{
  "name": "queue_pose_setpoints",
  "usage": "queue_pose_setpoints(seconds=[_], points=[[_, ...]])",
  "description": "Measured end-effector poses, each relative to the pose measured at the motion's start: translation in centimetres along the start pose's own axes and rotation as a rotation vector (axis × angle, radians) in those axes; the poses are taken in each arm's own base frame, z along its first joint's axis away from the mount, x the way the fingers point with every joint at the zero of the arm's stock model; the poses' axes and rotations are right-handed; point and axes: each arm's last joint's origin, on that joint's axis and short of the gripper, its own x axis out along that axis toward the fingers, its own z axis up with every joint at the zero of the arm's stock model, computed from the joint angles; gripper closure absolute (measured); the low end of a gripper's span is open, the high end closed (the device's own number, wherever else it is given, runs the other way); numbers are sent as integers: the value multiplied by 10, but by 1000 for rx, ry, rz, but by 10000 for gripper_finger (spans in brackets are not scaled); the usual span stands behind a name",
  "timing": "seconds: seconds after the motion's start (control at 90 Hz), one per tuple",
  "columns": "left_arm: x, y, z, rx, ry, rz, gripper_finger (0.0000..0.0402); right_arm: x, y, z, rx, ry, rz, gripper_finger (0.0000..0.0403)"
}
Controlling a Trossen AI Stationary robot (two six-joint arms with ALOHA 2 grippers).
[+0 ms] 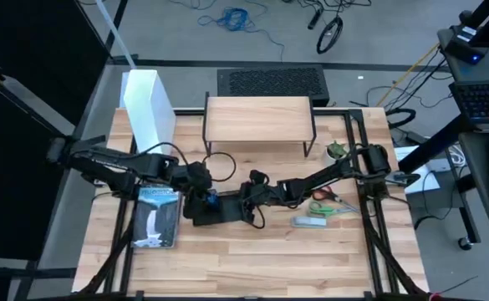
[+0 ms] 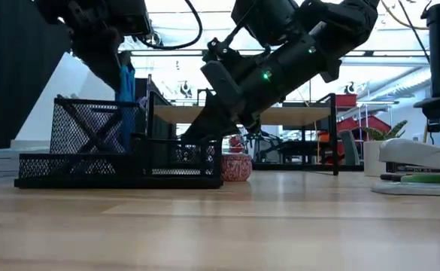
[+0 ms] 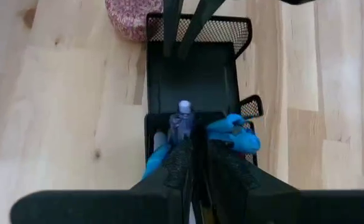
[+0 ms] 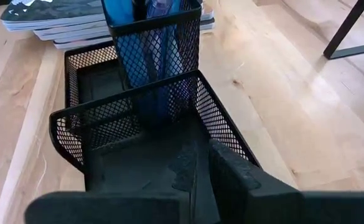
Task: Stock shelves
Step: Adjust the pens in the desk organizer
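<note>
The shelves (image 1: 258,119), a light-wood top on thin black legs, stand at the far middle of the table. Nearer, in the middle, a black mesh organizer tray (image 1: 215,211) rests on the table with blue pens (image 4: 145,25) upright in its tall cup (image 2: 92,124). My left gripper (image 3: 194,158) is shut above that cup, among the pens. My right gripper (image 4: 200,168) is shut at the tray's low end (image 2: 186,158), reaching in from the right. My left gripper comes from above, pointing down into the cup. A blue pen (image 2: 125,79) rises from the cup up between its fingers; the fingers hide the place of contact. My right gripper reaches over the mesh wall (image 4: 222,127) into the tray's low end, both fingertips (image 4: 185,167) inside. It slants down from the table's right. The tray's base stays on the table.
A tall white file box (image 1: 148,104) stands at the far left. Magazines (image 1: 159,219) lie left of the tray, and a pink speckled pot (image 2: 236,167) sits just beyond it. Scissors (image 1: 328,197), a stapler (image 1: 309,222) and a small plant (image 1: 336,150) are on the right.
</note>
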Motion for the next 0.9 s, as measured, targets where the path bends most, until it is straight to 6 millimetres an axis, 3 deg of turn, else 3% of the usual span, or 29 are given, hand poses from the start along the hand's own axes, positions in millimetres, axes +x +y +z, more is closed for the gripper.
queue_pose_setpoints(seconds=[0.256,0.456,0.7,0.9], points=[[-31,-7,7,11,3,9,364,0,0,0,0,1,0,381],[-48,-5,-21,-59,170,87,364,0,0,0,0,1,0,381],[-34,-4,-52,-66,272,112,364,0,0,0,2,1,0,381],[-22,-4,-50,-36,187,81,364,0,0,0,12,1,0,381]])
